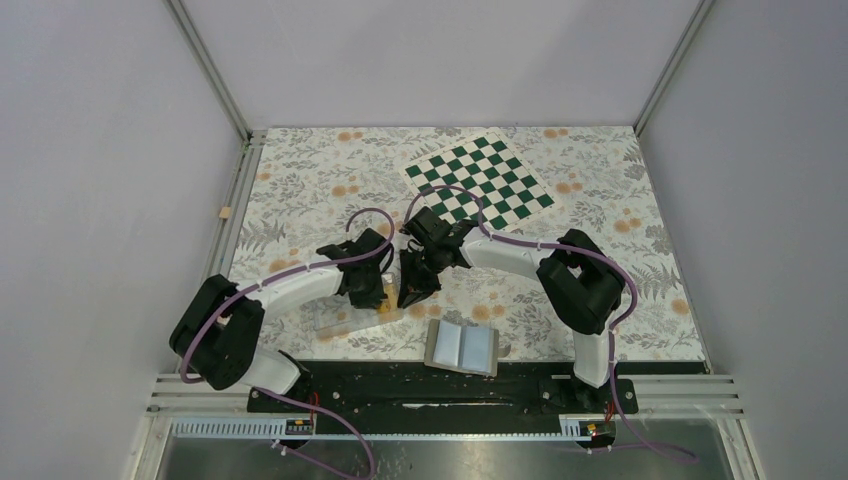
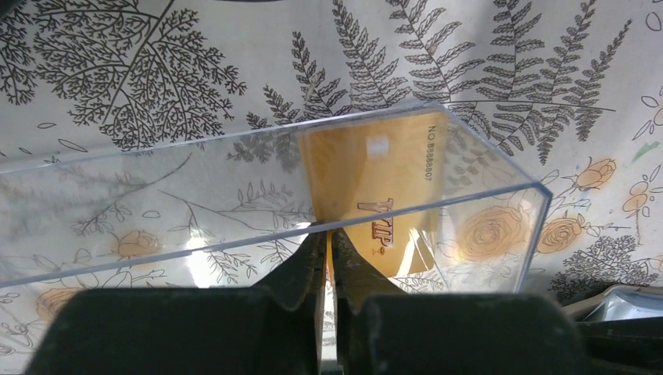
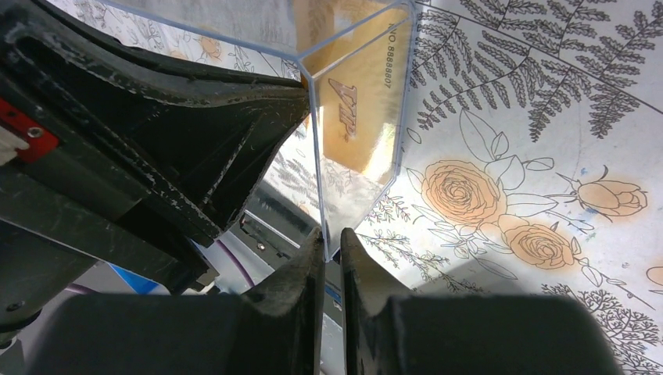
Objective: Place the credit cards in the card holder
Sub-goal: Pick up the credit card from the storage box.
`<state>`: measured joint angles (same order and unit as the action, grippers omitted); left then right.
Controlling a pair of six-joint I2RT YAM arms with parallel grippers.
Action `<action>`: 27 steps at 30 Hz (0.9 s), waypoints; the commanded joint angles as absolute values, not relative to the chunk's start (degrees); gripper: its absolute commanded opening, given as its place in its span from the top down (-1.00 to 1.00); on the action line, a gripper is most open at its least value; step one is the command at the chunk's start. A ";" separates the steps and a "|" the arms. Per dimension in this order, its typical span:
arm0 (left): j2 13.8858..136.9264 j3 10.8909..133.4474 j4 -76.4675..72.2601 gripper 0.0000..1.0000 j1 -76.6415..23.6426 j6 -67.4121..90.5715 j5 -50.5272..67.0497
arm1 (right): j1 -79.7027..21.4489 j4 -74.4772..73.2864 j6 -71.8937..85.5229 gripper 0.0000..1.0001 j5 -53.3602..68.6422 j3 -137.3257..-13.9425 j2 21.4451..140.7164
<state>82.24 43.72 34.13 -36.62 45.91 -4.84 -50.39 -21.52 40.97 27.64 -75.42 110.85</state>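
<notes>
Floral-cloth table [image 1: 600,200]. Found card [image 2: 375,180] tilted inside tray [image 2: 156,195], just ahead of left gripper [image 2: 327,242]: jaws narrow, hold undeterminable. Found right gripper [image 3: 332,238] narrow, pinching tray wall. Located holder [image 1: 462,347] lying open, at the table's near edge, right of both grippers. Noted chessboard [image 1: 478,180] beyond.

1. The left arm [image 1: 290,285] reaches from the lower left of the top view toward the centre, with the wrist bent down.
2. The left gripper [image 1: 377,293] points down. Its fingers [image 2: 301,266] are almost together, leaving only a thin slit.
3. The right arm [image 1: 520,258] reaches from the lower right across to the centre.
4. The right gripper [image 1: 413,288] is just beside the left one. Its fingers [image 3: 293,273] are pinched on the edge of the clear tray [image 3: 316,141].
</notes>
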 commanded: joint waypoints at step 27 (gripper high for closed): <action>75.68 39.28 32.96 0.35 -36.60 51.51 -3.11 | -51.33 -19.97 41.39 0.70 29.38 -75.98 109.16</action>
<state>77.56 41.91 33.82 -37.01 49.12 -2.44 -50.54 -21.43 41.01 28.05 -75.42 110.85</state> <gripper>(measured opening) 0.327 0.153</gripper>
